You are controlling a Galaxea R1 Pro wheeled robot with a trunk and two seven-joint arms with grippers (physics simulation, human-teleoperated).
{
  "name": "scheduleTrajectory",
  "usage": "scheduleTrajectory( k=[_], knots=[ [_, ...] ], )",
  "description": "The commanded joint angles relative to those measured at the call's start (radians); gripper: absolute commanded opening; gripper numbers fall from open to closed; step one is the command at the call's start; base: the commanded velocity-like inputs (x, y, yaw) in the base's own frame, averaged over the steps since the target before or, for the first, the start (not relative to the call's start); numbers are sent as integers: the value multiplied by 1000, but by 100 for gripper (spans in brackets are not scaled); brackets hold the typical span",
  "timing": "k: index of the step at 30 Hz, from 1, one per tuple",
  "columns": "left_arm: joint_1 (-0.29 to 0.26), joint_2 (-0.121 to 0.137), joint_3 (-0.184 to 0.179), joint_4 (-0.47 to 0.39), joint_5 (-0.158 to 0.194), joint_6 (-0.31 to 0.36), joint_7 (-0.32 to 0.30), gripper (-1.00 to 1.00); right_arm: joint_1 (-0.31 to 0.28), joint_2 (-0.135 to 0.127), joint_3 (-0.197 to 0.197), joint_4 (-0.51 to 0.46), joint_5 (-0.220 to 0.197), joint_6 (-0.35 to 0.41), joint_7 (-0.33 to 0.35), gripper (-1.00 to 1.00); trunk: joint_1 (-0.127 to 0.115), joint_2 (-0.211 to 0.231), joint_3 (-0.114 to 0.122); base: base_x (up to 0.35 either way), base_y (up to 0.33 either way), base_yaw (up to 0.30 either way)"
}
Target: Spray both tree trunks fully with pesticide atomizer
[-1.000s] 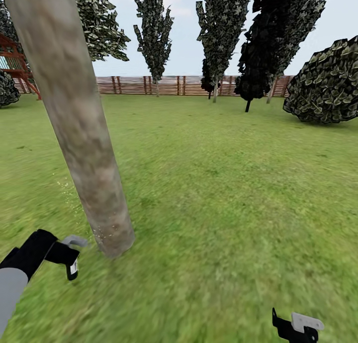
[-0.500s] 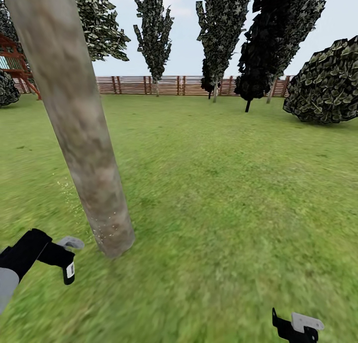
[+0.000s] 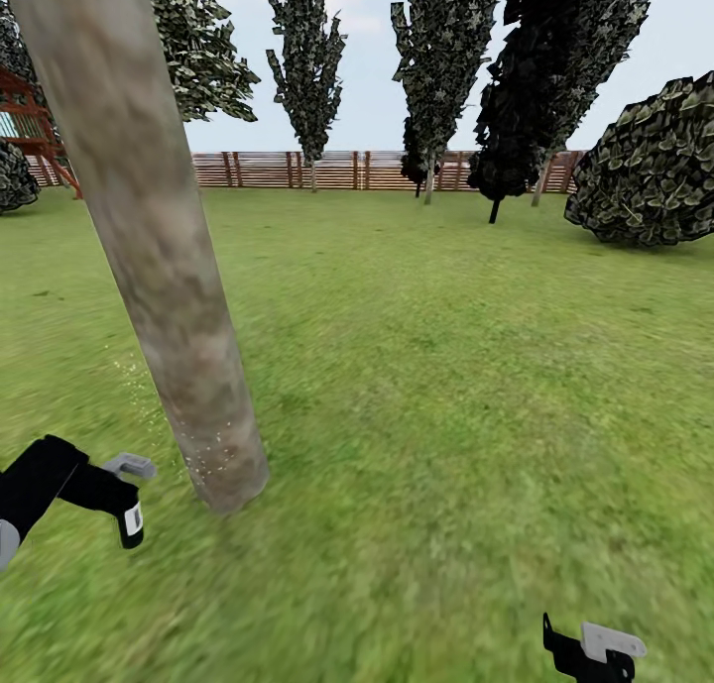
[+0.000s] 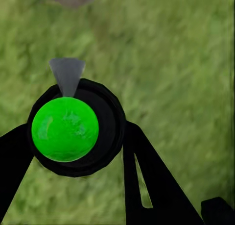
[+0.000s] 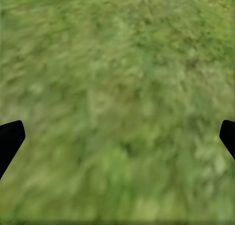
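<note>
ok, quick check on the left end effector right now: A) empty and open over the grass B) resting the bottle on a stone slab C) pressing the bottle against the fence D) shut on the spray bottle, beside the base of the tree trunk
D: the left end effector grips the spray bottle just left of the trunk base, with pale spray specks on the bark.

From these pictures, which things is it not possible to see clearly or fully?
- Tree trunk, head view: its top is cut off by the picture's upper edge; its far side is hidden.
- Spray bottle, head view: small, partly covered by the left gripper; label unreadable.
- Bottle's body, left wrist view: hidden beneath its own green top.
- Right gripper, head view: cut off by the bottom edge.
</note>
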Motion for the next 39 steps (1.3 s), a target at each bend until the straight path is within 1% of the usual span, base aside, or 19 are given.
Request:
scheduleTrajectory(
  k=[1,3,4,8,10,12,15,17,18,19,20,22,23,25,28,34,35,37,39],
  knots=[
    [3,-1,-2,-18,-7,5,-13,-100,-1,0,-3,2,11,-3,-7,100,0,0,-1,0,0,0],
    [11,-8,0,-94,-3,7,-26,-100,-1,0,-3,2,11,-3,-7,100,0,0,-1,0,0,0],
    [11,-10,1,-104,-3,8,-28,-100,-1,0,-3,2,11,-3,-7,100,0,0,-1,-91,0,0],
    [11,-11,0,-112,-3,10,-30,-100,-1,0,-3,2,11,-3,-7,100,0,0,-1,-262,0,0],
    [7,-14,-1,-114,-3,13,-42,-100,-1,0,-3,2,11,-3,-7,100,0,0,-1,-191,0,0],
    [2,-21,-1,-116,-3,18,-54,-100,-1,0,-3,2,11,-3,-7,100,0,0,-1,-68,0,0],
    [-3,-39,-2,-151,-3,24,-67,-100,-1,0,-3,2,11,-3,-7,100,0,0,-1,-18,0,0],
    [-5,-43,-1,-165,-6,27,-70,-100,-1,0,-3,2,11,-3,-7,100,0,0,-1,-3,0,0],
    [-6,-42,-1,-167,-7,27,-70,-100,-1,0,-3,2,11,-3,-7,100,0,0,-1,-1,0,0],
    [-32,-34,-1,-167,-7,28,-71,-100,-1,0,-3,2,11,-3,-7,100,0,0,-1,0,0,0],
    [-44,-32,-1,-167,-6,28,-71,-100,-1,0,-3,2,11,-3,-7,100,0,0,-1,0,0,0],
    [-63,-17,0,-166,-6,27,-80,-100,-1,0,-3,2,11,-3,-7,100,0,0,-1,0,0,0],
    [-68,1,0,-166,-6,27,-103,-100,-1,0,-3,2,11,-3,-7,100,0,0,-1,0,0,0],
    [-67,16,-1,-166,-8,27,-136,-100,-1,0,-3,2,10,-3,-7,100,0,0,-1,0,0,0],
    [-61,21,-2,-169,-11,26,-157,-100,-1,0,-3,2,9,-3,-7,100,0,0,-1,0,-2,74],
    [-58,16,-4,-170,-14,28,-159,-100,-1,0,-3,2,9,-3,-7,100,0,0,-1,101,-177,219],
    [-59,15,-3,-169,-40,28,-159,-100,-1,0,-3,1,9,-3,-7,100,0,0,-1,207,-207,35],
    [-61,14,-2,-169,-70,32,-160,-100,-1,0,-3,1,9,-3,-7,100,0,0,-1,231,-191,17],
    [-63,13,-2,-169,-90,63,-160,-100,-1,0,-3,0,9,-3,-7,100,0,0,-1,278,-138,4]
  ],
)
